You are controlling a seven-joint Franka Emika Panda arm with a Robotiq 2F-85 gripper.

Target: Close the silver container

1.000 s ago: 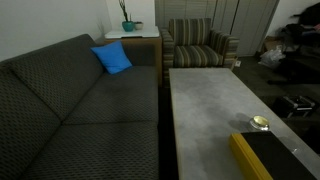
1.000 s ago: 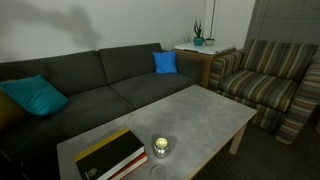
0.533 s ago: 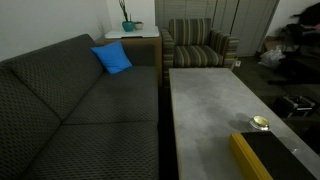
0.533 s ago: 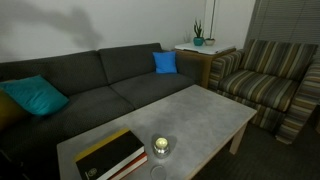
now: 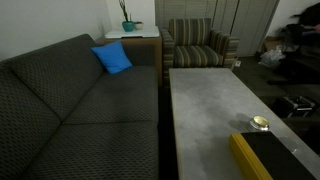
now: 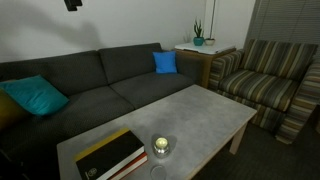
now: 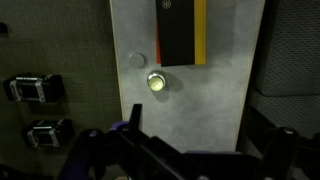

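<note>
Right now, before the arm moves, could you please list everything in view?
silver container: one, shiny, yellowish inside, on the table
table: one, grey, beside the sofa
round disc: one, pale grey, beside the silver container
book: one, black, yellow-edged, on the table
sofa: one, dark grey
blue cushion: one, on the sofa
teal cushion: one, on the sofa
armchair: one, striped, past the sofa's end
plant: one, green, on a side table
pincer: one, dark, open, above the table

No text, label or number can be read in any view. In the wrist view, the black book [image 7: 178,35] at upper centre carries a small pale mark, too blurred to read.
</note>
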